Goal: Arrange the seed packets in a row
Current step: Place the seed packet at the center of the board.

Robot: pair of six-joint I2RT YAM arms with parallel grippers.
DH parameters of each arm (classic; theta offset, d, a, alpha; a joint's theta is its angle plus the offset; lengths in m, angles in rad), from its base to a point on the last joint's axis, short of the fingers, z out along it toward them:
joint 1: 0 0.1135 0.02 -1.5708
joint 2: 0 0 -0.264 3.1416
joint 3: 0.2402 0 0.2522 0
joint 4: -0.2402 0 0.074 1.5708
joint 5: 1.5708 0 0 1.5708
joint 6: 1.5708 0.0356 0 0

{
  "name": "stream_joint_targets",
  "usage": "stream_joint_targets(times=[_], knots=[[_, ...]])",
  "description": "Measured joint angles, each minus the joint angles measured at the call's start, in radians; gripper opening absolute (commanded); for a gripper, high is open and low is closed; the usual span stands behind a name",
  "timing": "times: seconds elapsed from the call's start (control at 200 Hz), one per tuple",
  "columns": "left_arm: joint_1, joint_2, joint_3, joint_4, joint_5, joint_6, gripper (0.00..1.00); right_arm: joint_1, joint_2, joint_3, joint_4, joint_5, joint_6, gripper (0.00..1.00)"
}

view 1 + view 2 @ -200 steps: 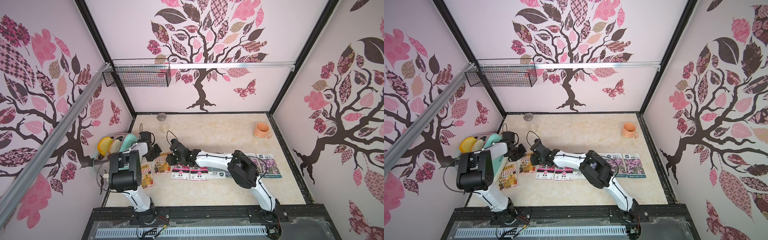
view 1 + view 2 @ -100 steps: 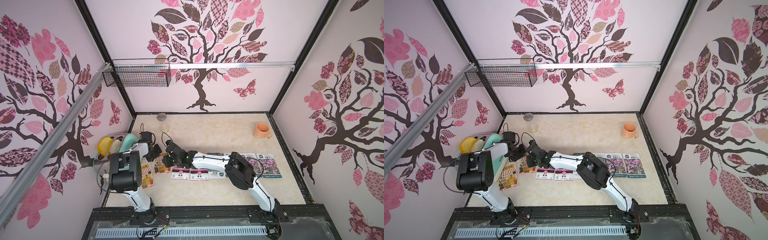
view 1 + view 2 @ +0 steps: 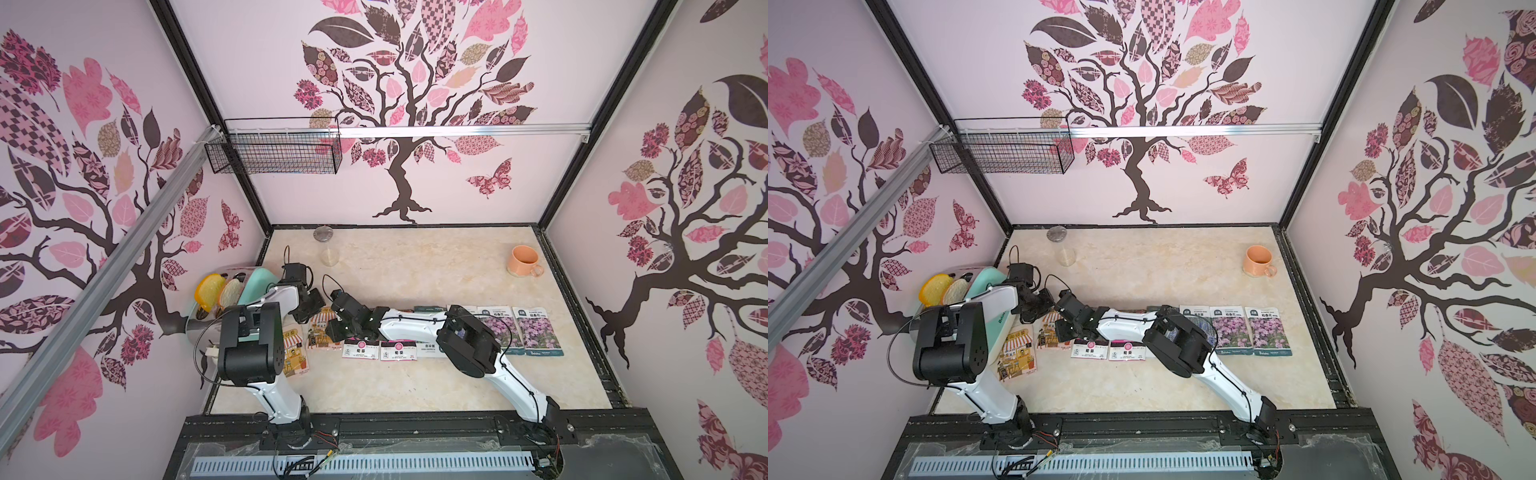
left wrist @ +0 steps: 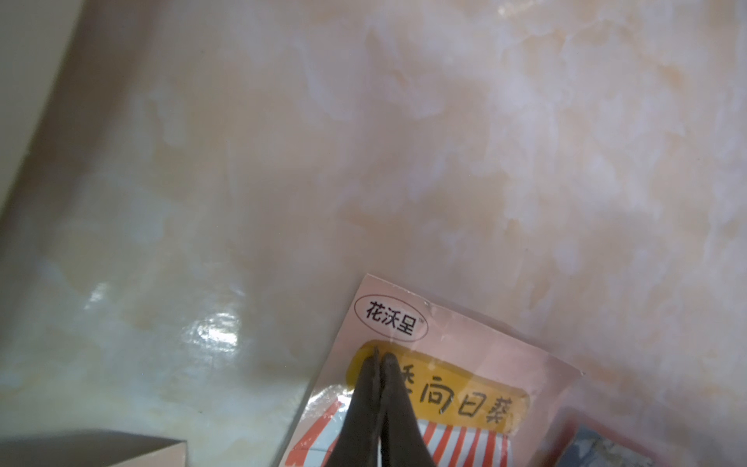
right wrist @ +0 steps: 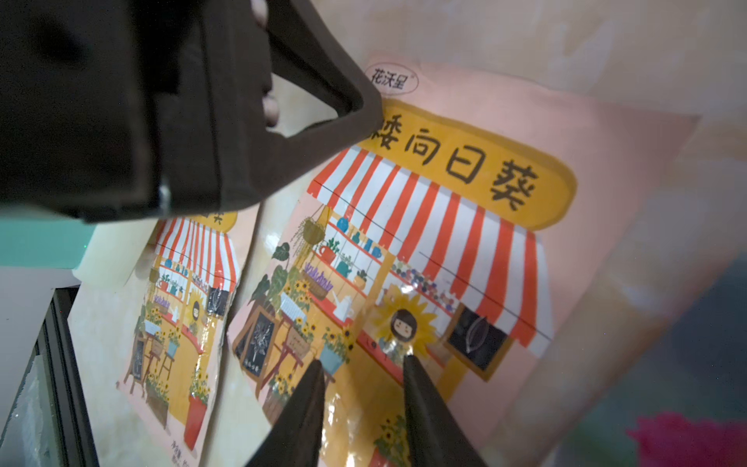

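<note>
orange shop packet (image 5: 465, 250): flat beside its twin (image 5: 178, 315). left gripper (image 4: 379, 356): closed tips pinning its top corner. right gripper (image 5: 362, 360): has edged leftward, jaws apart, narrowing over its lower half; straightening likely.

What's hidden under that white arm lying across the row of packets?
Three seed packets of the row: only their white bottom strips show below the right arm. Their pictures are mostly covered, so I cannot tell the prints.

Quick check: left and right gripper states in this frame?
Left gripper: closed, tips on the orange shop packet, gripping nothing.
Right gripper: open, over the same packet.
</note>
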Motion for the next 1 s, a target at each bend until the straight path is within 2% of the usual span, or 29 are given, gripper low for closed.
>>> stream_joint_targets(times=[0.375,1.0], knots=[[-0.084,0.000,-0.005,0.015,-0.004,-0.006,0.05,-0.011,-0.088,-0.161,0.068,-0.002,0.012,0.35],[-0.093,-0.057,-0.052,-0.034,-0.014,-0.033,0.05,-0.036,-0.152,-0.276,0.119,-0.013,0.010,0.36]])
